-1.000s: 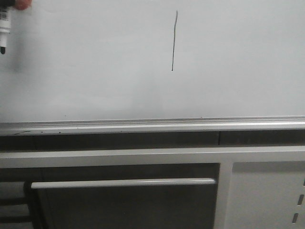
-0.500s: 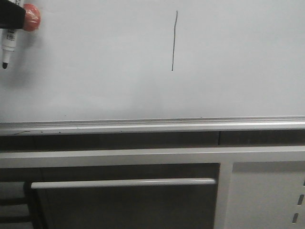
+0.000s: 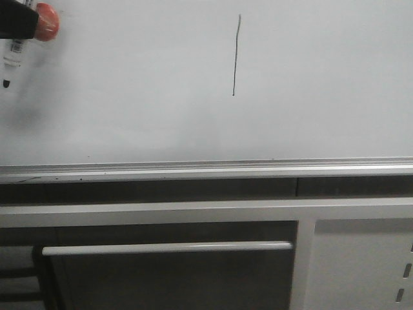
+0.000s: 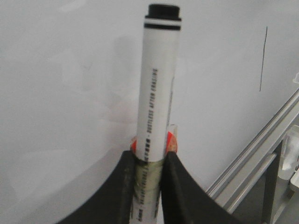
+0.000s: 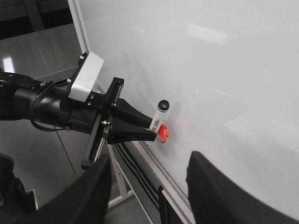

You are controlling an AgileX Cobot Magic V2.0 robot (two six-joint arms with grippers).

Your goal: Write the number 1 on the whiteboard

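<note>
The number 1 (image 3: 236,55) is a thin dark vertical stroke on the upper middle of the whiteboard (image 3: 142,97). It also shows in the left wrist view (image 4: 263,58). My left gripper (image 3: 26,22) is at the board's far upper left, shut on a white marker pen (image 3: 11,58) whose black tip points down, near the board. In the left wrist view the black fingers (image 4: 175,186) clamp the marker pen (image 4: 158,93). My right gripper (image 5: 147,189) is open and empty and looks at the left gripper (image 5: 154,128) and the whiteboard (image 5: 224,60).
A silver rail (image 3: 206,170) runs along the board's bottom edge. Below it stands a white metal frame (image 3: 193,212) with a horizontal bar (image 3: 168,247). Black cables (image 5: 140,172) run under the rail in the right wrist view.
My left gripper with the marker pen has shifted slightly right and further into view at the upper left. The stroke is unchanged.
</note>
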